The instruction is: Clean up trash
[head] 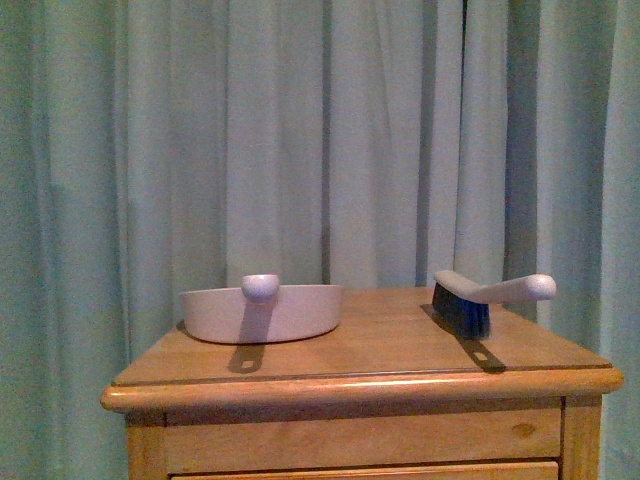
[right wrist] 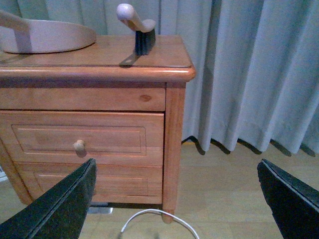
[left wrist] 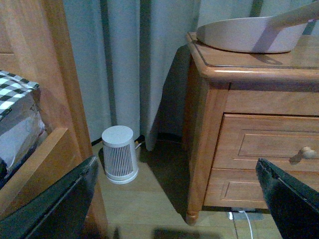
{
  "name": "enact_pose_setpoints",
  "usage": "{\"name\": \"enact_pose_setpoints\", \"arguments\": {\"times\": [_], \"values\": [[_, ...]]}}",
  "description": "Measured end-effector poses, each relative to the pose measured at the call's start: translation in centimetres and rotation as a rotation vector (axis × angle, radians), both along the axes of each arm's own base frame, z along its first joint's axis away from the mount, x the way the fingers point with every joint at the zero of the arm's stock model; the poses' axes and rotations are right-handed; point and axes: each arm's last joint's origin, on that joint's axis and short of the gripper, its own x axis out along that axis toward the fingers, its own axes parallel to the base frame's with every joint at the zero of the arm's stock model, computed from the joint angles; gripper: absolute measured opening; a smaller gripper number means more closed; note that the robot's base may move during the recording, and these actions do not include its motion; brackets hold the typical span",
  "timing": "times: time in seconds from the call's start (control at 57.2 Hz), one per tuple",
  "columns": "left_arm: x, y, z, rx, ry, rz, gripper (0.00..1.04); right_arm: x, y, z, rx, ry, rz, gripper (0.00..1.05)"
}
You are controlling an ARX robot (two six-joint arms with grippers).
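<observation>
No trash shows in any view; the tools for it, a pale dustpan (head: 262, 312) at the left of the cabinet (head: 380, 348) top and a hand brush (head: 480, 297) resting on its bristles at the right, well apart, lie untouched; the task looks to be at its very start. Both arms hang low before the cabinet; the left fingers (left wrist: 60, 209) are spread wide and empty, the right fingers (right wrist: 289, 204) likewise; next, I judge, each must rise to a handle - the dustpan's faces the robot.

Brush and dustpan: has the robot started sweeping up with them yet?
Not yet. Nothing looks done: the brush and dustpan sit untouched on the cabinet. Nothing is in hand: the left gripper and right gripper are open and empty. Grabbing the tools and sweeping remain.
</observation>
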Motion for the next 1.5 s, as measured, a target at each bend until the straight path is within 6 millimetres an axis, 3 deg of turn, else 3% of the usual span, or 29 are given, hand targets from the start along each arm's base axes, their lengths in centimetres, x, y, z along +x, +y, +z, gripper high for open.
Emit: {"name": "enact_pose_setpoints", "arguments": {"times": [1.504], "values": [[0.0,0.0,0.0,0.0,0.0,0.0,0.97,0.0,0.0,0.0,0.0,0.0,-0.001,0.97]]}}
